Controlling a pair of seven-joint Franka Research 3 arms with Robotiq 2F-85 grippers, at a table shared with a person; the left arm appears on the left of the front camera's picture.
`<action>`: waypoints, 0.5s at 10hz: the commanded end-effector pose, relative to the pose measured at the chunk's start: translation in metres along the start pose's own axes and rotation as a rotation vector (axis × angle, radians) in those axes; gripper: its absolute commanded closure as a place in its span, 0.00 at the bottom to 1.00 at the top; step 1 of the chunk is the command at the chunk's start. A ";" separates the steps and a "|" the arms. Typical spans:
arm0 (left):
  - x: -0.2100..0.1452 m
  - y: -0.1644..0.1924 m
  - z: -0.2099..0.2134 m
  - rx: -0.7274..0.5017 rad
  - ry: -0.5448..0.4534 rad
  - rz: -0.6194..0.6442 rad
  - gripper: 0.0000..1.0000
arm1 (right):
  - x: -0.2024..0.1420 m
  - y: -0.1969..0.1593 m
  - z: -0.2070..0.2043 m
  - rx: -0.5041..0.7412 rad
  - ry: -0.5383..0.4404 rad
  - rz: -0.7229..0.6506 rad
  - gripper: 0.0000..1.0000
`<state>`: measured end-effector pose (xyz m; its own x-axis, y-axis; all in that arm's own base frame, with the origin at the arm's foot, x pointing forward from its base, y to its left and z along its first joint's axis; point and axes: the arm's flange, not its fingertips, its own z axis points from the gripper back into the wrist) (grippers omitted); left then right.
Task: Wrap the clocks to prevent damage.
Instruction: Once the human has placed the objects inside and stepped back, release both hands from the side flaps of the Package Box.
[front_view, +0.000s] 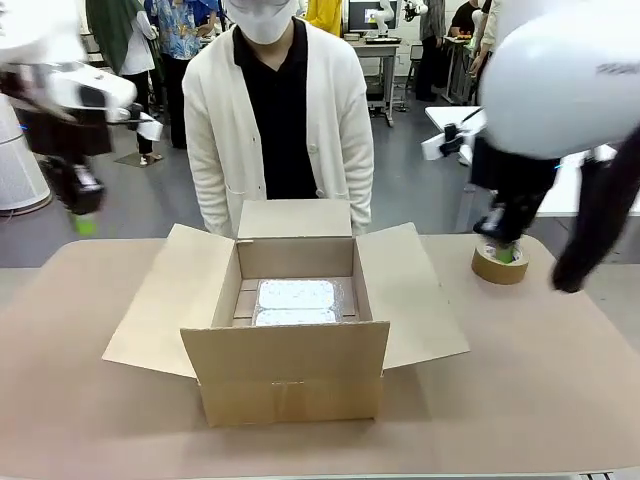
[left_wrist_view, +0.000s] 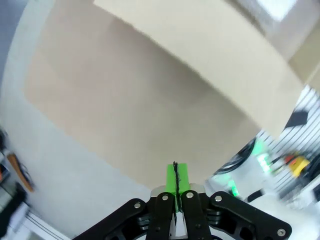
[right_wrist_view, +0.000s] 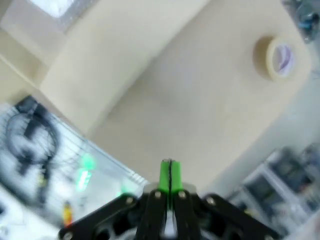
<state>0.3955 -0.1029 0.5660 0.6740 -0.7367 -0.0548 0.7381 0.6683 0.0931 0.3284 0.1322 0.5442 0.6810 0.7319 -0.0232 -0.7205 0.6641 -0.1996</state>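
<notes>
Two bubble-wrapped bundles (front_view: 295, 294) (front_view: 295, 317) lie side by side inside an open cardboard box (front_view: 290, 370) at the table's middle; a corner of the wrap (right_wrist_view: 55, 6) also shows in the right wrist view. My left gripper (front_view: 85, 222) hangs high above the table's far left corner, and its green pads (left_wrist_view: 175, 177) are pressed together with nothing between them. My right gripper (front_view: 505, 250) is raised at the far right, in line with a tape roll (front_view: 500, 264). It is shut and empty (right_wrist_view: 169, 175), with the tape roll (right_wrist_view: 277, 57) well away from it.
A person in a white cardigan (front_view: 280, 120) stands at the far edge behind the box. The box's flaps (front_view: 160, 300) (front_view: 410, 295) spread out to both sides. Bare brown table (front_view: 560, 380) lies left, right and in front of the box.
</notes>
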 end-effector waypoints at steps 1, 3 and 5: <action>-0.035 0.001 -0.028 0.052 -0.109 -0.188 1.00 | -0.027 -0.005 -0.010 -0.010 0.012 0.289 0.99; -0.041 0.007 -0.026 0.017 -0.228 -0.263 1.00 | -0.040 -0.010 -0.008 0.056 -0.082 0.376 0.99; -0.050 0.000 -0.037 -0.023 -0.311 -0.282 1.00 | -0.053 -0.022 -0.019 0.107 -0.064 0.411 0.99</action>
<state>0.3707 -0.0634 0.5406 0.4365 -0.8848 0.1630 0.8799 0.4577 0.1281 0.3098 0.0848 0.5396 0.3370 0.9409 -0.0320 -0.9355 0.3308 -0.1243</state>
